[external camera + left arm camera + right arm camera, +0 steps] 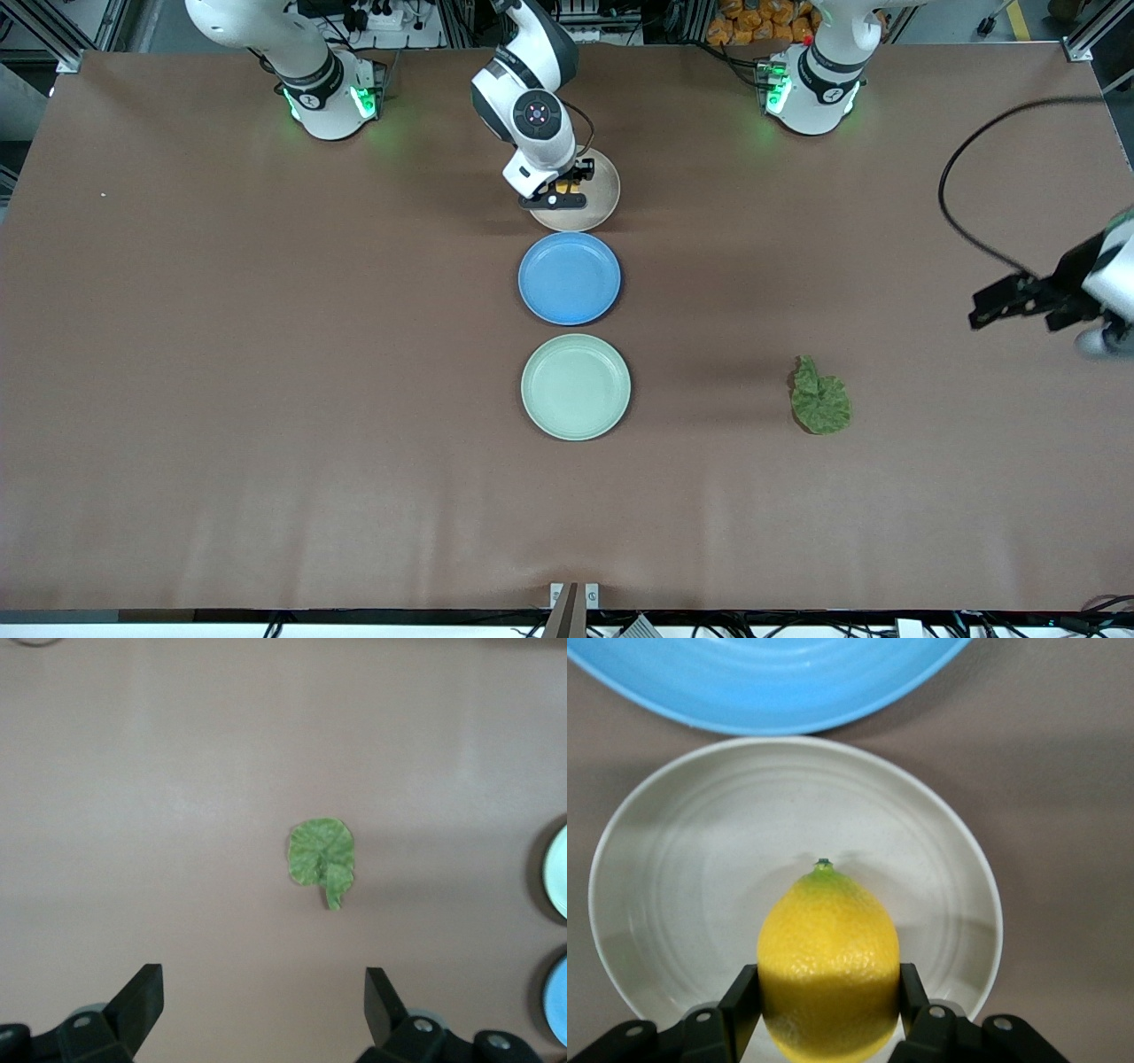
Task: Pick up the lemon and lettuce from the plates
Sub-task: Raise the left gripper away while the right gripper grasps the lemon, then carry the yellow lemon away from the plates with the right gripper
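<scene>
My right gripper [567, 188] is over the beige plate [601, 197] and is shut on the yellow lemon [567, 189]. In the right wrist view the lemon [828, 939] sits between the two fingers of the right gripper [828, 992], above the beige plate [673, 868]. The dark green lettuce [820, 397] lies on the bare table toward the left arm's end, off any plate. The mint green plate [576, 386] holds nothing. My left gripper [1001, 301] is open and empty high in the air, well away from the lettuce. The left wrist view shows the lettuce [322, 858] out in front of the left gripper [263, 983].
A blue plate [570, 277] holding nothing lies between the beige and mint plates, and shows in the right wrist view [771, 673]. The left wrist view catches the rims of the mint plate [558, 873] and the blue plate [558, 997]. A black cable [952, 208] loops over the table by the left arm.
</scene>
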Tool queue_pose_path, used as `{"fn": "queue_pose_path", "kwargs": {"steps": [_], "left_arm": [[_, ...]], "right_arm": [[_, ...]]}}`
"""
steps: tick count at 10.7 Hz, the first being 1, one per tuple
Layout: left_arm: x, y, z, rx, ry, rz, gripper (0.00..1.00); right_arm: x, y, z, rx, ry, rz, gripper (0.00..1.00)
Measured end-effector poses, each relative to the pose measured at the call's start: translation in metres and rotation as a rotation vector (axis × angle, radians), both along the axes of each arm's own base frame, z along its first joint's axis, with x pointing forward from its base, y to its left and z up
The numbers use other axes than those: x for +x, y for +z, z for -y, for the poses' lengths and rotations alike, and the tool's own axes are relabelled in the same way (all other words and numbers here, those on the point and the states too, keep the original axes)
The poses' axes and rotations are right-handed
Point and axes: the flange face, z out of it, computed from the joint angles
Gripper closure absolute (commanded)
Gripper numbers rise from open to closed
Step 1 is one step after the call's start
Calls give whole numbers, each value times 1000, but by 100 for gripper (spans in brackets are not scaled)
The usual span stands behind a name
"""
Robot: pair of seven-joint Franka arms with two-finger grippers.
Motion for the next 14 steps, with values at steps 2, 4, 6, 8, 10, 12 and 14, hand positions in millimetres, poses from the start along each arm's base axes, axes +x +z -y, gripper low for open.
{"fn": "queue_pose_path", "kwargs": {"steps": [2, 4, 6, 8, 10, 12, 14], "left_arm": [[-22, 33, 6, 2, -9, 10, 0], [-42, 56, 13, 5, -21, -4, 0], [-62, 72, 19, 10, -29, 3, 0], [-76, 76, 21, 13, -30, 3, 0], [-79, 73, 22, 14, -30, -5, 0], [-79, 67, 23, 15, -31, -16, 0], [-76, 60, 23, 14, -30, -29, 0]], "right_arm": [[24, 10, 10, 4, -47, 22, 100], [66, 39, 40, -34, -70, 36, 100], [107, 80, 80, -72, -93, 65, 100], [143, 101, 119, -99, -141, 104, 100], [177, 105, 162, -131, -168, 137, 100], [216, 109, 225, -117, -116, 155, 100], [252, 104, 306, -100, -89, 152, 100]]}}
